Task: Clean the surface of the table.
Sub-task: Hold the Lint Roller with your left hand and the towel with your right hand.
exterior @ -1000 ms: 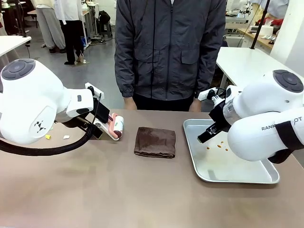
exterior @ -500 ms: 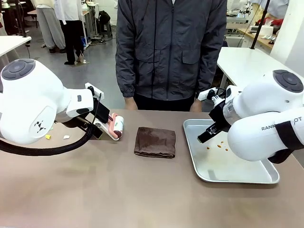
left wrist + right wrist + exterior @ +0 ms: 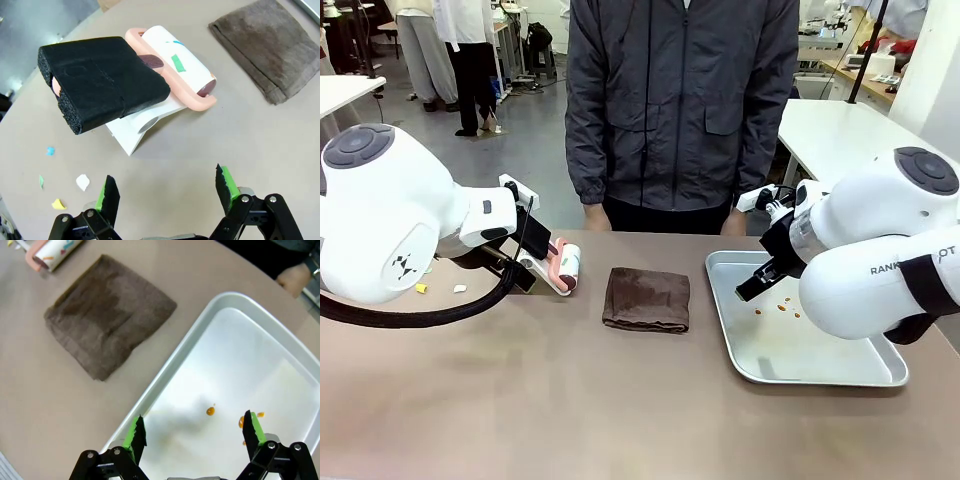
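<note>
The table has a matte brownish-taupe top. On its left part lie small coloured scraps, seen close as white, yellow and blue bits. My left gripper hangs open above the bare top just short of a lint roller with a pink frame and black foam grip resting on a white stand. A folded brown cloth lies at the middle. My right gripper is open over the left edge of the metal tray, empty.
The tray on the right holds a few orange drops. A person stands at the far edge with one hand near the tray's far corner. White tables stand beyond at left and right.
</note>
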